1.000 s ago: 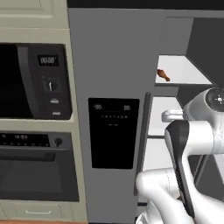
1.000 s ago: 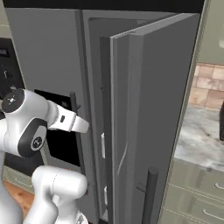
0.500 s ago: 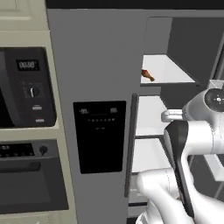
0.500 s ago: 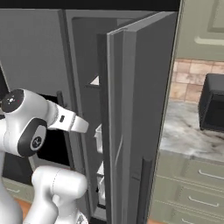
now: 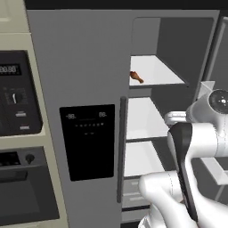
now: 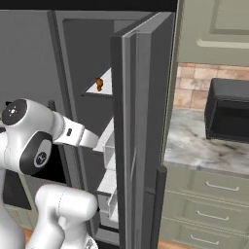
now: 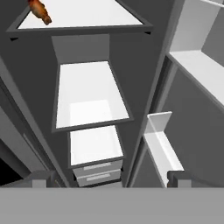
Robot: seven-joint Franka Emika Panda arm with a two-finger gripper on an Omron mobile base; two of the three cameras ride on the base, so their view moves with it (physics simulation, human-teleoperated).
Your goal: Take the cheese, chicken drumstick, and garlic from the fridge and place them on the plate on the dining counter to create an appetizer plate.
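Note:
The fridge (image 5: 84, 62) stands with its right door (image 6: 146, 121) swung open, white shelves showing inside. The chicken drumstick (image 5: 136, 77), small and orange-brown, lies at the left front of the top shelf (image 5: 156, 71); it is also the brown drumstick (image 6: 99, 83) and the drumstick (image 7: 39, 11) at the upper left of the hand view. My gripper (image 7: 111, 181) is open and holds nothing. It points into the fridge's lower shelves, well below the drumstick. The cheese, the garlic, the plate and the dining counter are out of view.
Black-fronted ovens (image 5: 15, 102) fill the wall left of the fridge. The open door's white bins (image 7: 162, 148) stand close on the gripper's right. A marbled worktop (image 6: 194, 146) with a black appliance (image 6: 228, 114) and green drawers (image 6: 214, 194) lies right of the door.
The base has driven, so both base views have shifted: the ovens slide off left and the open fridge compartment comes to centre. The gripper stays open.

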